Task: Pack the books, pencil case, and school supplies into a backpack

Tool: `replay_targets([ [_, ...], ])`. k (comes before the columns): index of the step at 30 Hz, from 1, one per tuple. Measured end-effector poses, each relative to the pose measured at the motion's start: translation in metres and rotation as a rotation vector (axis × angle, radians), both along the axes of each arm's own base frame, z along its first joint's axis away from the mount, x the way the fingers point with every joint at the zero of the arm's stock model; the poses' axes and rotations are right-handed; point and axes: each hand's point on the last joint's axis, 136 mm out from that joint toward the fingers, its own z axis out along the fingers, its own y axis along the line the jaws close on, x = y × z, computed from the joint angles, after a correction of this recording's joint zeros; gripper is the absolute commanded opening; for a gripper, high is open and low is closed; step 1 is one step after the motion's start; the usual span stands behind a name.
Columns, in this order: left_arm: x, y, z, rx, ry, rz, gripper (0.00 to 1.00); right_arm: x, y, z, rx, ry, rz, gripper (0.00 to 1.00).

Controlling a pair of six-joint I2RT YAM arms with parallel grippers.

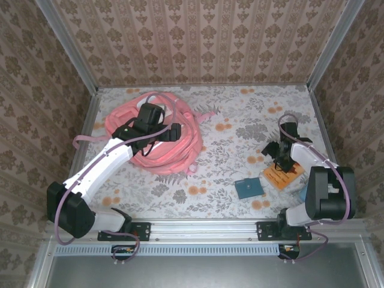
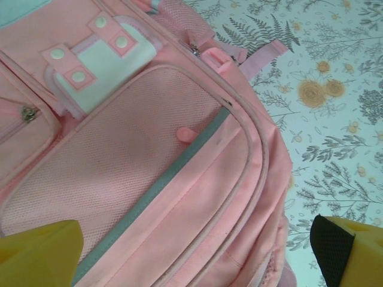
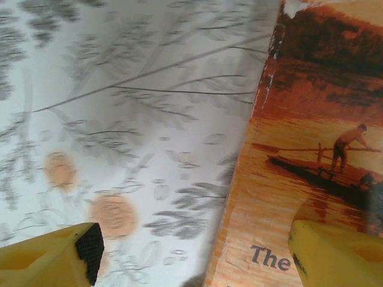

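Observation:
The salmon-pink backpack [image 1: 174,153] lies flat at the left middle of the table. My left gripper [image 1: 170,132] hovers over it, open. In the left wrist view its yellow fingers [image 2: 39,251] stand wide apart over the backpack's [image 2: 179,197] front pocket and seams, with nothing between them. My right gripper [image 1: 275,158] is open, low over the far-left edge of the thin orange book [image 1: 284,176]. Seen from the right wrist, one finger [image 3: 335,254] hangs over the book's cover [image 3: 287,179] and the other over bare cloth. A small teal book [image 1: 248,188] lies flat next to it.
The table [image 1: 240,120] has a floral cloth and is walled by patterned panels on three sides. A pink strap [image 1: 84,140] trails off the backpack to the left. A sliver of something light blue [image 1: 302,191] shows beside the right arm, mostly hidden by it.

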Motion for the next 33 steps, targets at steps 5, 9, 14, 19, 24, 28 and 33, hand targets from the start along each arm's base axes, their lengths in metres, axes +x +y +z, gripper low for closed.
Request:
replay_targets([
  [5,-0.002,-0.011,0.000,-0.065,0.022,-0.021,1.00,0.037,0.051,0.006,0.116,-0.076,0.149,0.81],
  [9,-0.002,-0.026,-0.009,-0.119,0.070,-0.045,1.00,0.059,0.106,0.011,0.211,-0.115,0.300,0.78],
  [14,-0.006,-0.054,-0.025,-0.175,0.138,-0.090,1.00,0.059,0.143,0.016,0.275,-0.117,0.394,0.78],
  [19,-0.020,-0.091,-0.049,-0.212,0.225,-0.156,1.00,0.051,0.128,0.032,0.209,-0.123,0.372,0.78],
  [24,-0.034,-0.128,-0.069,-0.270,0.302,-0.203,1.00,0.034,0.096,0.052,0.095,-0.162,0.307,0.76],
  [28,-0.044,-0.157,-0.085,-0.318,0.363,-0.229,0.93,0.010,0.070,0.042,0.041,-0.111,0.246,0.73],
  [33,-0.056,-0.194,-0.104,-0.349,0.436,-0.257,0.83,-0.003,0.056,0.029,0.021,-0.047,0.236,0.63],
])
